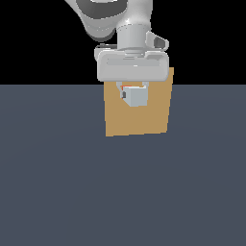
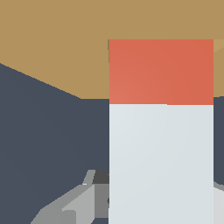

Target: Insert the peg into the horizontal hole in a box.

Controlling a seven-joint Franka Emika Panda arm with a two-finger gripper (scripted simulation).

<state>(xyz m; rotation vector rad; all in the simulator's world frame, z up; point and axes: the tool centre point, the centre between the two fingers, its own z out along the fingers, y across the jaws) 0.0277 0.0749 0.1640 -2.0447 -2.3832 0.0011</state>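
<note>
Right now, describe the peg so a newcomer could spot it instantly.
Find the tan box standing on the dark floor in the exterior view. Directly in front of its upper face, under the white claw, is the peg. It is the only two-coloured thing: a square bar, pale grey-white with a red-orange end pointing at the box.

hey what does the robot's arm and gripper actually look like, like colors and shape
The arm is glossy white with rounded, bulbous links and dark grey shading at a joint. A short white cylindrical wrist meets the gripper, whose body is a wide, pale grey rounded bar. The jaws look grey and blocky in the wrist view. No cables or markings are visible.
</note>
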